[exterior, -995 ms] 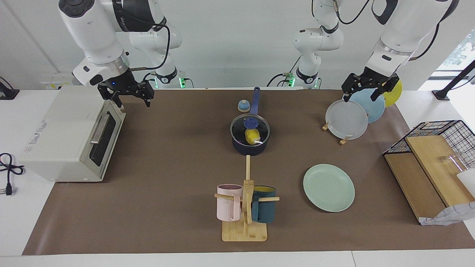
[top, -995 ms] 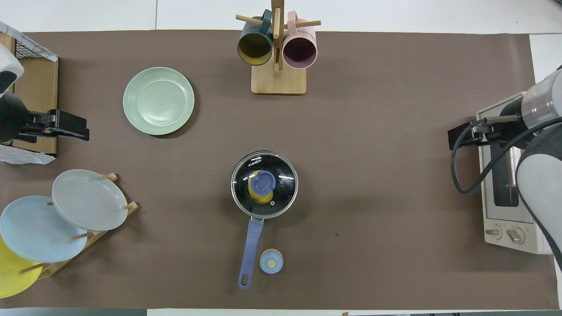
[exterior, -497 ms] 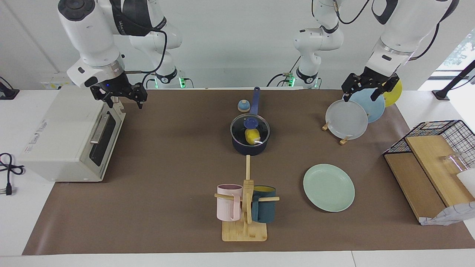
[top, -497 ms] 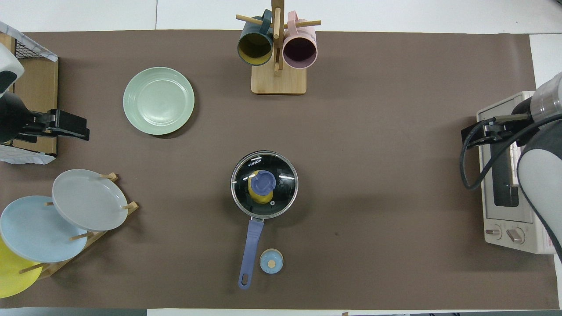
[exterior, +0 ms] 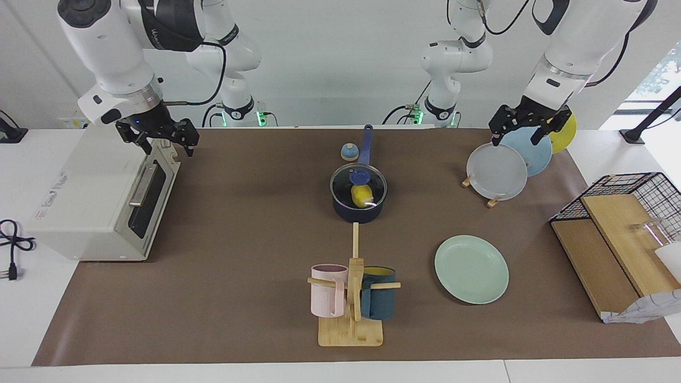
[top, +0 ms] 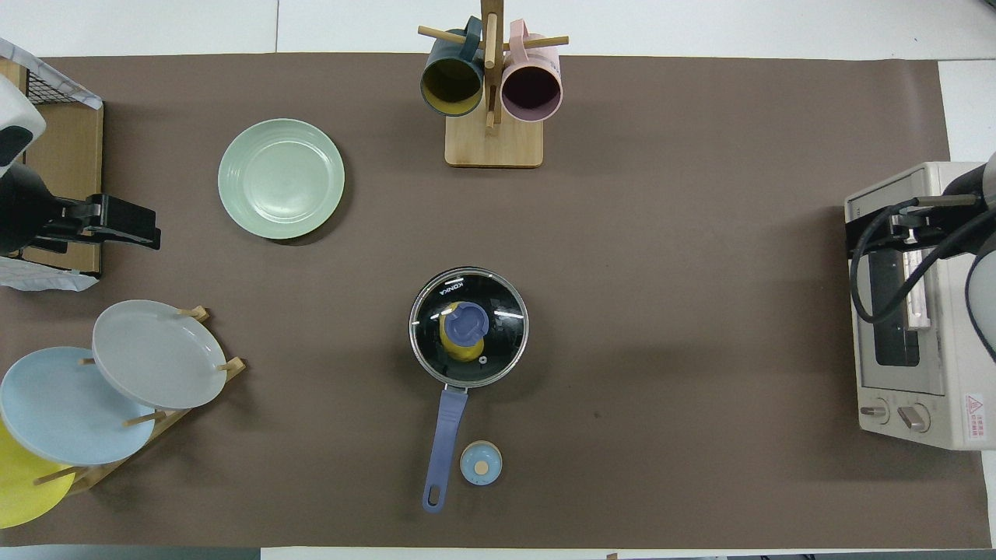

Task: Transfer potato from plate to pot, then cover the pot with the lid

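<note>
The navy pot [exterior: 357, 213] stands mid-table with its long handle [top: 445, 435] pointing toward the robots. The glass lid [exterior: 367, 178] with its blue knob [top: 465, 323] sits on the pot. The yellow potato [exterior: 362, 196] lies inside, seen through the glass, and also shows in the overhead view [top: 459, 350]. The mint-green plate [exterior: 471, 269] [top: 281, 178] lies bare, farther from the robots, toward the left arm's end. My right gripper [exterior: 166, 144] [top: 871, 233] is open and empty over the toaster oven's top edge. My left gripper [exterior: 515, 137] [top: 132, 229] is open and empty, waiting near the plate rack.
A toaster oven [exterior: 101, 197] stands at the right arm's end. A mug rack [exterior: 351, 298] with pink and teal mugs stands farther from the robots than the pot. A small bell [exterior: 349, 152] sits beside the pot handle. A plate rack [exterior: 500, 170] and a wire basket [exterior: 622, 229] stand at the left arm's end.
My right gripper has moved away from the table's middle toward the right arm's end, now over the toaster oven. The left arm, pot, lid and potato have not moved.
</note>
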You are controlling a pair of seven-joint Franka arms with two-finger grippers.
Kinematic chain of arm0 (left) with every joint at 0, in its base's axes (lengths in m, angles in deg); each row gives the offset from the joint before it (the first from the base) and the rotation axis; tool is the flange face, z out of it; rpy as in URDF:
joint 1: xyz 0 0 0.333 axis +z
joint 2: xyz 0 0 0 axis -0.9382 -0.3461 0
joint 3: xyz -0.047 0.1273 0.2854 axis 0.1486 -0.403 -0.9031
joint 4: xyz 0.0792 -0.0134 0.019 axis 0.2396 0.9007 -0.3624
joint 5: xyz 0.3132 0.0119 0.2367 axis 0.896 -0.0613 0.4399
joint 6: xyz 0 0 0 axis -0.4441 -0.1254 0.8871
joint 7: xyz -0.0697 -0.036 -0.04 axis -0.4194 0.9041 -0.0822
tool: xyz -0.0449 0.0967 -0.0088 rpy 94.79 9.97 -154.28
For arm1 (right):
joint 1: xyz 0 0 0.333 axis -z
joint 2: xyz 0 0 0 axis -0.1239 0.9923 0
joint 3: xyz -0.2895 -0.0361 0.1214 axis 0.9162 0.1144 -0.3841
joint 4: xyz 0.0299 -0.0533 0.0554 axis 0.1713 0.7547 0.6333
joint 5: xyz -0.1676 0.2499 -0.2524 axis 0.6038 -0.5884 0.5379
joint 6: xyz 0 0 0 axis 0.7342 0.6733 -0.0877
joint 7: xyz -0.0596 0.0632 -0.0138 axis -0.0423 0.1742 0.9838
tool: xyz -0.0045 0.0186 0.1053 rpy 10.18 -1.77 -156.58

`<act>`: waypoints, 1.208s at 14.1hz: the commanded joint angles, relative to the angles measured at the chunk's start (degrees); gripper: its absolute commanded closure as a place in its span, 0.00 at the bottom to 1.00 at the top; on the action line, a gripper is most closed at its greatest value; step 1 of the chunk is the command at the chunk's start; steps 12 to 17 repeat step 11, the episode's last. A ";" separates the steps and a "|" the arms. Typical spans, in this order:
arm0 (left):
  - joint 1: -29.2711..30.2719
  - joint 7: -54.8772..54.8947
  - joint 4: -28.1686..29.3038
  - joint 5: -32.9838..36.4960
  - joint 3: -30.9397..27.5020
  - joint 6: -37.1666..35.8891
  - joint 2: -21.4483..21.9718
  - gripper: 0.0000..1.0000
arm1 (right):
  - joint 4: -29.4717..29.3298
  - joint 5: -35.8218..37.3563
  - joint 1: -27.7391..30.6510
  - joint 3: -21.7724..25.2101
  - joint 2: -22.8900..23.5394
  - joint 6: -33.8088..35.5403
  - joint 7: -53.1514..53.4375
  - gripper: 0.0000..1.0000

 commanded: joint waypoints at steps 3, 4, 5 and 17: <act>0.02 -0.43 0.67 -0.51 0.11 0.29 0.97 0.00 | -1.19 -1.20 0.88 -0.42 0.43 0.30 -2.31 0.00; 0.02 -0.52 0.67 -0.51 0.11 0.29 0.97 0.00 | -1.02 -1.20 0.88 -0.33 0.43 0.21 -2.23 0.00; 0.02 -0.52 0.67 -0.51 0.11 0.29 0.97 0.00 | -1.02 -1.20 0.96 -0.42 0.43 -0.31 -2.23 0.00; 0.11 -0.52 0.67 -0.69 0.11 0.38 0.97 0.00 | -1.02 -1.20 0.96 -0.33 0.43 0.04 -2.31 0.00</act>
